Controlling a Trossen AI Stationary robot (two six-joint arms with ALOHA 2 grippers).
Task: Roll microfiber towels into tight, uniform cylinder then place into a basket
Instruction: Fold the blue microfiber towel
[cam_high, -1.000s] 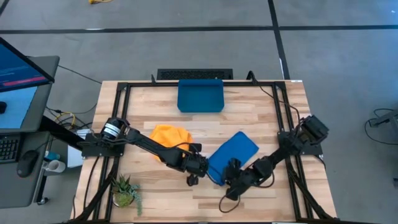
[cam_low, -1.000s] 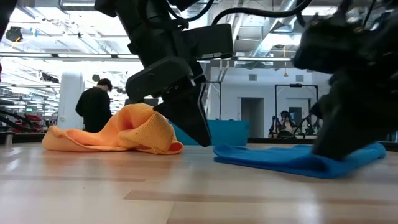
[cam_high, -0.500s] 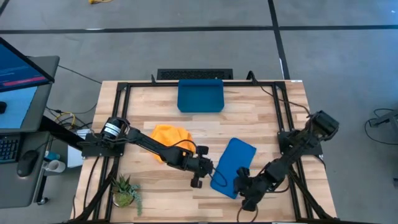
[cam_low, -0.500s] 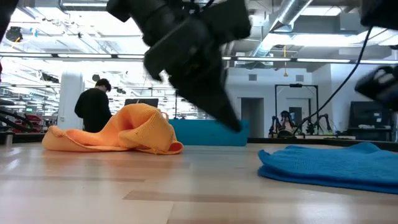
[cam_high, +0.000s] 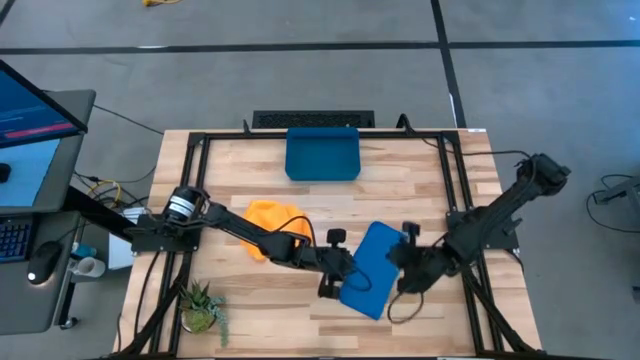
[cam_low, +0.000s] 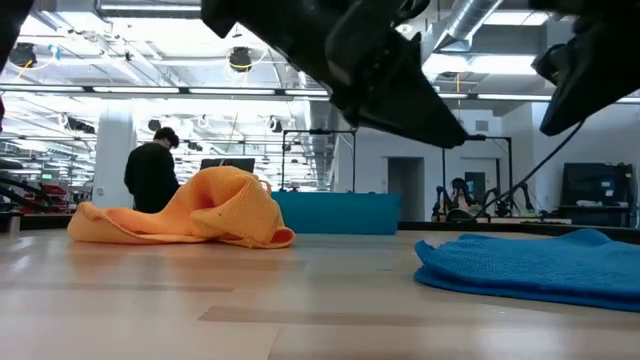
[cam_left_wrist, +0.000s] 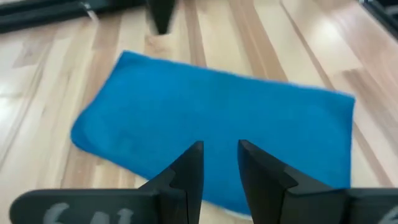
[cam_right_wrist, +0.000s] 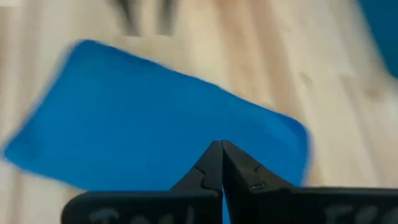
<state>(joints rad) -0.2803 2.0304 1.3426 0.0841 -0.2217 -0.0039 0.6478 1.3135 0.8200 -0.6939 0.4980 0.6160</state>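
High view shows the blue towel (cam_high: 372, 267) lying folded flat near the table's near edge, right of centre, now released: a second ago the right gripper (cam_high: 408, 262) was down on its near right corner, dragging it; it has since lifted clear to the cloth's right side, fingers pressed together and holding nothing. The left gripper (cam_high: 335, 276) has followed along to the towel's left edge, its fingers (cam_left_wrist: 189, 171) slightly parted above the cloth, pinching nothing. The orange towel (cam_high: 272, 222) sits crumpled to the left, untouched, and the basket (cam_high: 322, 153) waits bare at the far edge. Repositioning looks finished; rolling has not yet begun.
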